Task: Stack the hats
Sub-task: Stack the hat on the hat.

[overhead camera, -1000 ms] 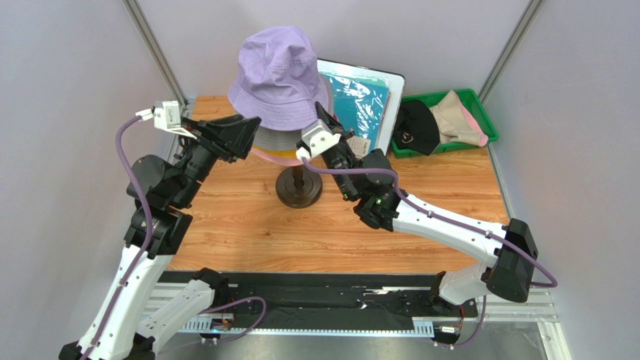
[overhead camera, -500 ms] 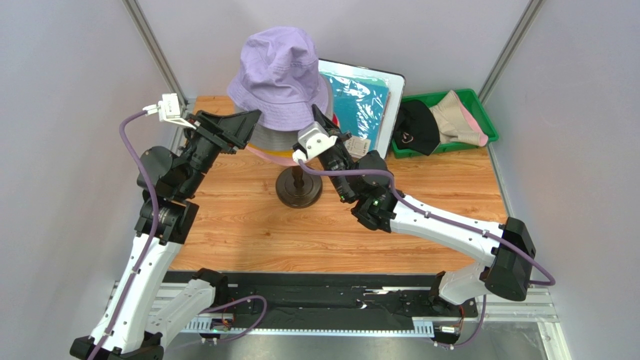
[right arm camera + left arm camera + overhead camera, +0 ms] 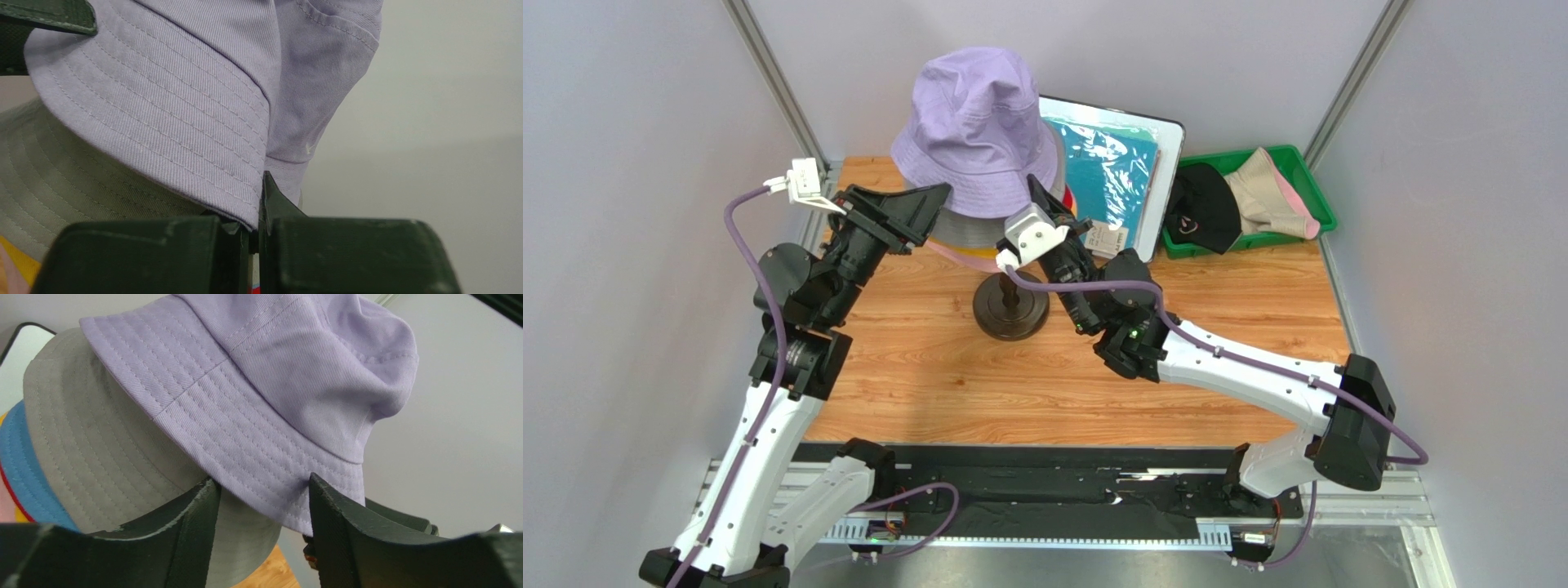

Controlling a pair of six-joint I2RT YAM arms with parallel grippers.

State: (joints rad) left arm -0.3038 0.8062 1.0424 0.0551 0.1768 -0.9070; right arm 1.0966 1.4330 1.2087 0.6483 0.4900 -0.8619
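A lavender hat (image 3: 974, 123) tops a stack of hats on a stand with a dark round base (image 3: 1010, 308). Beneath it lies a grey hat (image 3: 92, 447), then blue (image 3: 24, 468), pink and yellow brims. My right gripper (image 3: 1043, 202) is shut on the right brim of the lavender hat (image 3: 184, 98), pinching its edge between the fingertips (image 3: 267, 199). My left gripper (image 3: 928, 202) is open at the left side. In the left wrist view its jaws straddle the lavender hat's (image 3: 258, 386) brim edge, and the right finger (image 3: 334, 520) touches the cloth.
A green bin (image 3: 1296, 162) at the back right holds a black hat (image 3: 1204, 202) and a beige hat (image 3: 1259, 184) with pink showing under it. A teal sheet in a white frame (image 3: 1112, 165) leans behind the stand. Grey walls close in both sides.
The left gripper's jaws have narrowed around the lavender brim and its arm has lowered slightly. The right gripper and the hat have shifted a little to the left.
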